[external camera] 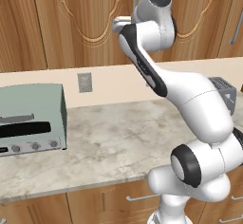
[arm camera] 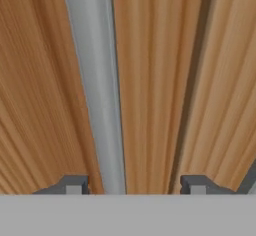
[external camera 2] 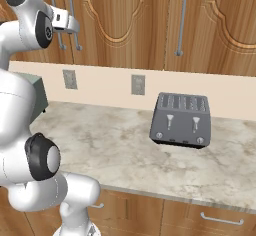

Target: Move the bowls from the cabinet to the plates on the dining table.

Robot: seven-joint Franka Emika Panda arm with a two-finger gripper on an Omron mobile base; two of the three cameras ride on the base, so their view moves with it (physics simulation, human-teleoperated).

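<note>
Pincer (arm camera: 135, 186) is sitting right up against the mid-brown wooden wall cabinet (external camera 2: 130, 20), fingers (arm camera: 72, 185) spread to either side of a long vertical silver bar handle (arm camera: 95, 95). The bar is lying off-centre, close to the left finger, with wood showing between it and the right one. No visible contact yet, so it's spread, not pinching. Door seam is running just right of the handle in the hand view.

In the right base view the hand is reaching the pair of handles at upper left (external camera 2: 75, 20). Cabinet doors are all looking shut; the bowls aren't showing anywhere, presumably behind them. Dining table and plates aren't here either.

Below: beige marble bench (external camera: 118, 137) carrying a pale green toaster oven (external camera: 31, 121) and a dark grey four-slot toaster (external camera 2: 181, 120).

Risks, as I'm judging it:
- Off-centre bar: one finger landing first, handle skating out, or a shallow grip slipping mid-pull.
- Two handles sitting side by side: a small offset grabs the wrong door.
- Pulling straight instead of along the hinge arc, straining the grip.
- Door swinging into the arm's elbow.
</note>
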